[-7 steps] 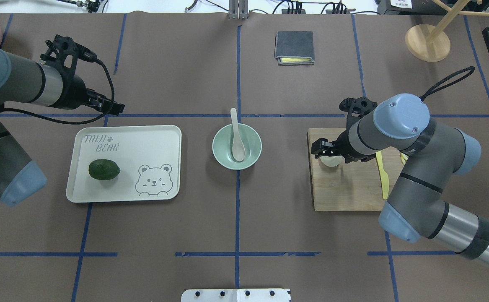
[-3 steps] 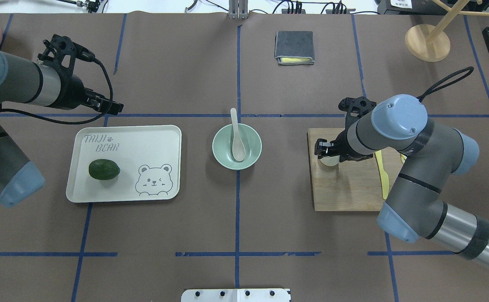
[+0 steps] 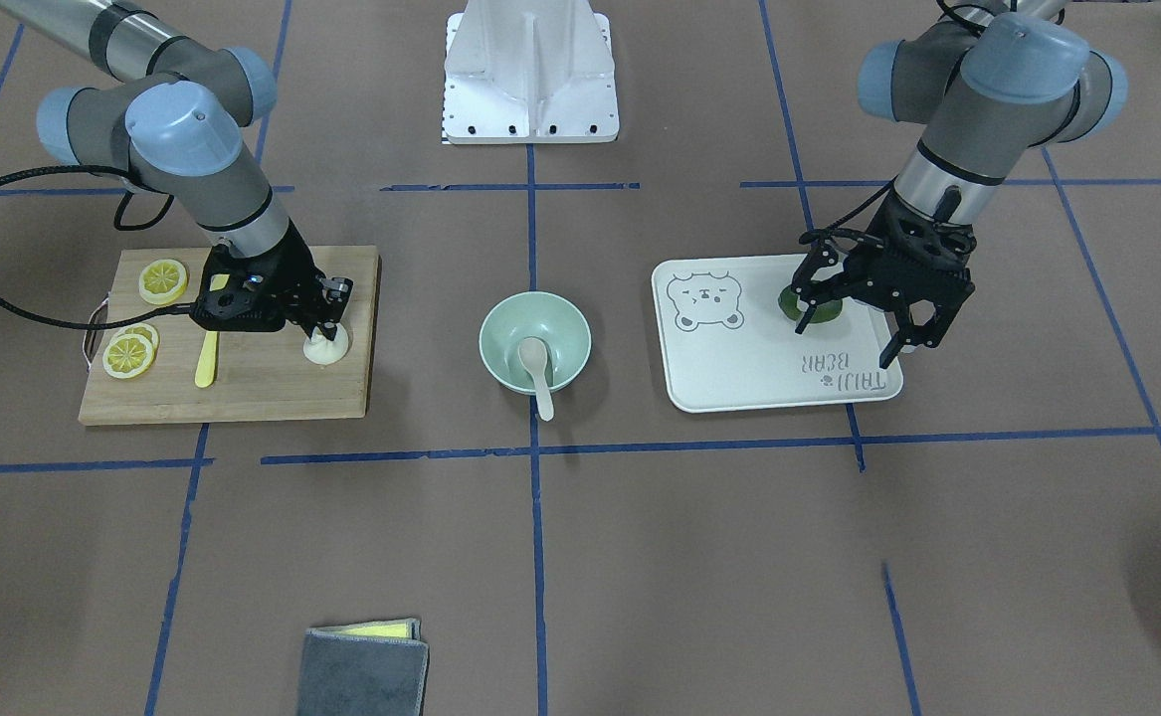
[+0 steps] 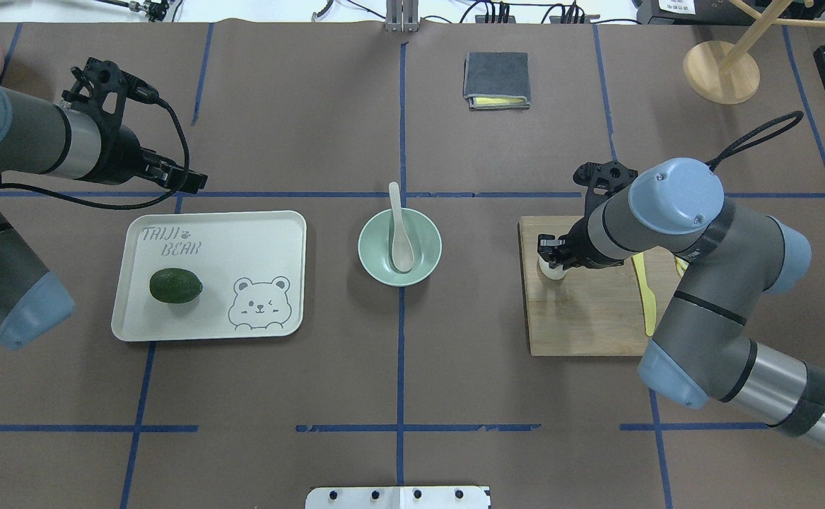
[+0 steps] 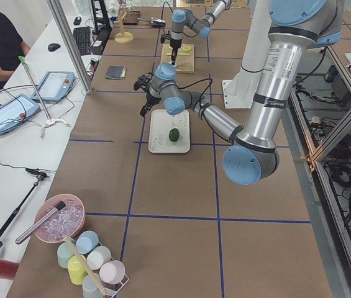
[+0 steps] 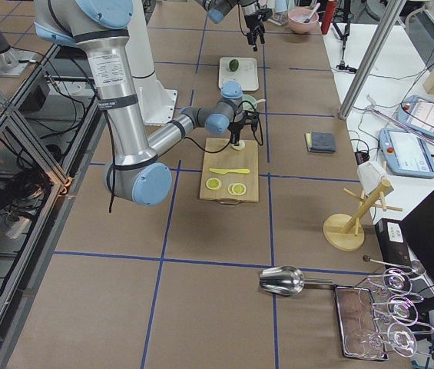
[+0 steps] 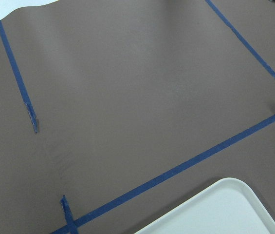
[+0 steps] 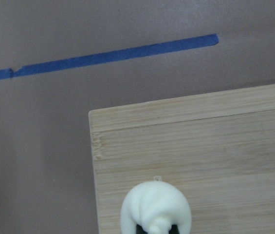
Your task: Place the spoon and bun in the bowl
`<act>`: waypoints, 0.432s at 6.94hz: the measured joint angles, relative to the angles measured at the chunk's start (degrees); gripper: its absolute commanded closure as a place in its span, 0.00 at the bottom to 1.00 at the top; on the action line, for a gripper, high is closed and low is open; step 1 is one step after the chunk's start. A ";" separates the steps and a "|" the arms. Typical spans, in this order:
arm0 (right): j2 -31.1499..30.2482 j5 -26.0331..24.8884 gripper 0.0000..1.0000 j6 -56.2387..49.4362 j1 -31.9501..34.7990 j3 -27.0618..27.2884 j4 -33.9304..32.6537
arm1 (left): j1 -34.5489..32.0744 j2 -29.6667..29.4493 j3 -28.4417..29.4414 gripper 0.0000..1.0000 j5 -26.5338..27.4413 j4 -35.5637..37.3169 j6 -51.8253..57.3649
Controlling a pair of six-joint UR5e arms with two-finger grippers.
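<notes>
Toward the counter's left edge, the left gripper [image 3: 849, 323] is held wide open and empty above a tray [image 4: 242, 233], on which an avocado [image 4: 175, 285] is laid. At the counter's middle, the spoon [image 4: 401, 244] is seen lying in the bowl [image 4: 426, 265], its handle propped over the rim facing the far edge. Toward the right edge, the bun [image 4: 552, 271] is found on a board [image 4: 582, 325], clamped by the narrowed right gripper [image 4: 551, 258].

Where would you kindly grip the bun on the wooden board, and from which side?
Across its round sides at the widest part, coming straight down from above. The bun sits upright on the wooden board, pleated top up, with bare wood on every side.
</notes>
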 measured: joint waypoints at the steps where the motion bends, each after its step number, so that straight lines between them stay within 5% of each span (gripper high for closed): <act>1: -0.19 0.01 1.00 0.02 0.16 0.69 0.00 | -0.04 0.00 -0.11 0.01 -0.02 0.00 0.00; 3: 1.26 -0.06 1.00 1.60 0.99 4.35 -0.45 | -0.48 0.08 -0.49 0.01 -0.11 0.00 0.08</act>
